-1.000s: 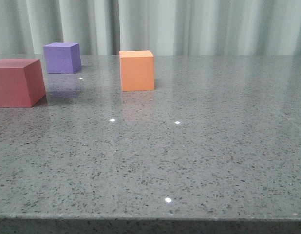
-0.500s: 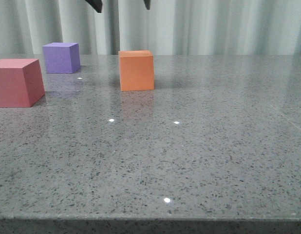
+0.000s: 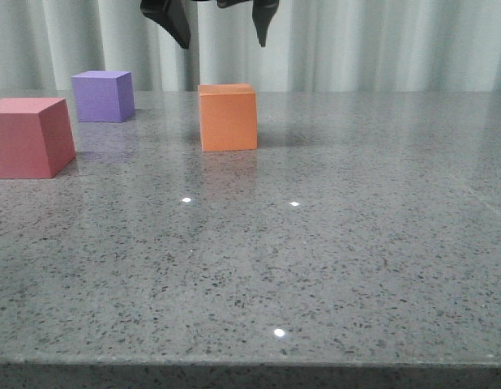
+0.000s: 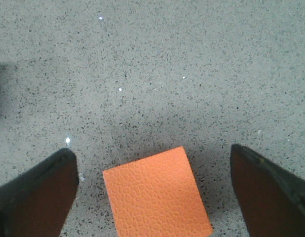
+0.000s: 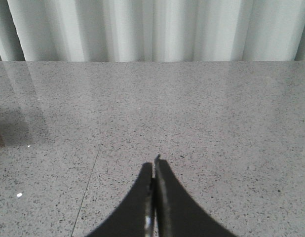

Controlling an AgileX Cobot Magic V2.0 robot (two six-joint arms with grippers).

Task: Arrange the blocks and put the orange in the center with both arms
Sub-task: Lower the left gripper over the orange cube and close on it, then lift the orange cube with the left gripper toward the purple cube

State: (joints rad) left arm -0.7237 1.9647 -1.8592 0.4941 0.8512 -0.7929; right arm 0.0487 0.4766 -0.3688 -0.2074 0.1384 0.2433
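The orange cube [image 3: 228,117] stands on the grey speckled table, left of the middle and far back. The purple cube [image 3: 103,96] stands further left and back. The pinkish-red cube [image 3: 30,137] stands at the left edge. My left gripper [image 3: 223,39] hangs open above the orange cube, its two black fingers apart. In the left wrist view the orange cube [image 4: 155,193] lies between the open fingers [image 4: 36,192] of the left gripper [image 4: 150,158], not touched. My right gripper [image 5: 153,165] is shut and empty over bare table; it does not show in the front view.
The grey speckled table [image 3: 331,243] runs wide to the right and front. A pale pleated curtain [image 3: 380,40] hangs behind the table's far edge. The table's front edge [image 3: 250,362] is near the camera.
My left gripper has come down into the front view from above, over the orange cube. The cubes have not moved.
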